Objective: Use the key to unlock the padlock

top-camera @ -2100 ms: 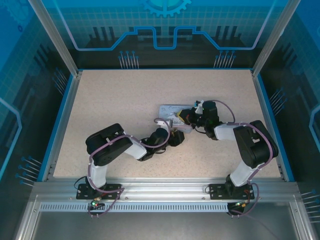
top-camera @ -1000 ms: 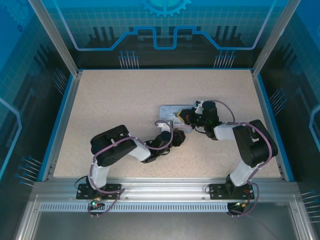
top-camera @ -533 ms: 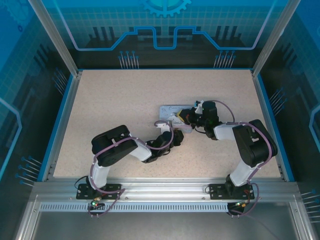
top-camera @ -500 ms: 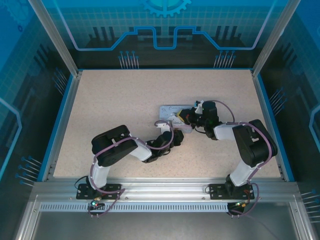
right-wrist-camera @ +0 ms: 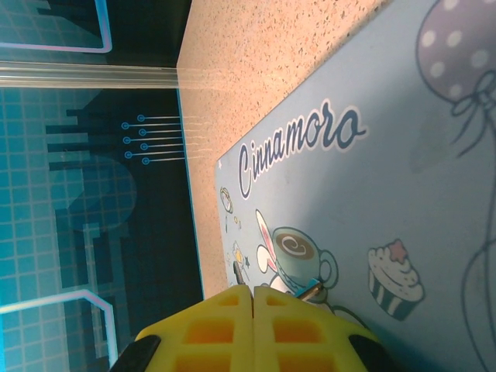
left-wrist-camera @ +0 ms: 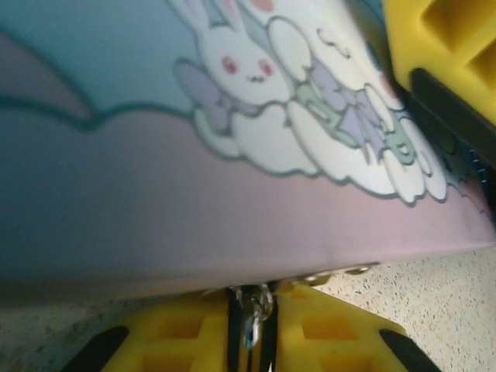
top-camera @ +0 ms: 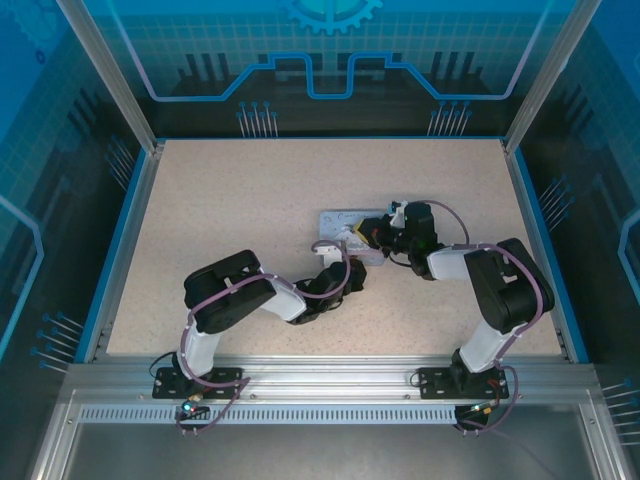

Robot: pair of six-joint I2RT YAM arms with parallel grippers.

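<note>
The pale blue cartoon tin lies mid-table. At its near edge my left gripper has its yellow fingers almost together round a tiny shiny metal piece with a loop. That piece hangs from the tin's rim, and I take it for the padlock. My right gripper is shut with nothing in its seam, its tips on the tin's lid. Beside its right finger a thin metal sliver pokes out; I cannot tell whether it is the key.
Speckled tabletop lies open to the left and behind the tin. A raised blue border and glass walls ring the table. The right gripper's yellow finger stands close above the tin in the left wrist view.
My left arm has shifted slightly at the tin's near edge and its fingers have closed in. The right arm and the tin have not moved.
</note>
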